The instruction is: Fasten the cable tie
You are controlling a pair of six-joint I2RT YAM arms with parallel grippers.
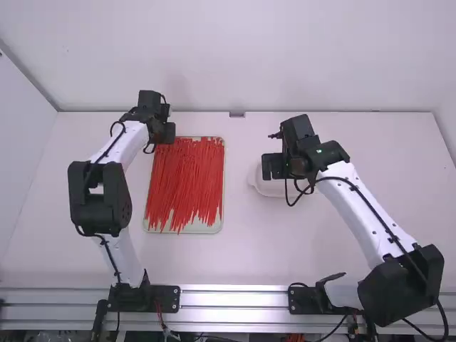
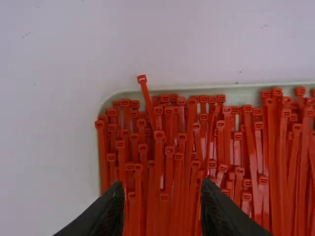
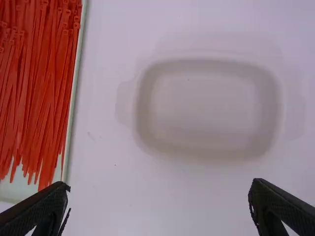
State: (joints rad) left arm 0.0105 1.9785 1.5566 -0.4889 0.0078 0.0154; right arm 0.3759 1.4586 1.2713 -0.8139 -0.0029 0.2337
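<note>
Above the tray (image 2: pixel 241 91) of cable ties (image 2: pixel 206 142), the left gripper (image 2: pixel 162 194) hangs spread apart; better to pinch only one head, ideally the stray tie (image 2: pixel 142 79). Right gripper (image 3: pixel 160 201), also apart, hovers over a tub (image 3: pixel 204 105).

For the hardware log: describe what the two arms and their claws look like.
Both the left arm and right arm have white links, black joints and thin black cables looping alongside. The left claw and right claw each have two black tapering fingers.

You've got a white table (image 1: pixel 64 178), a pale flat tray (image 1: pixel 184 229) left of centre, a white tub (image 1: pixel 263 187) just right of centre, and a metal rail (image 1: pixel 235 293) along the bottom edge.
</note>
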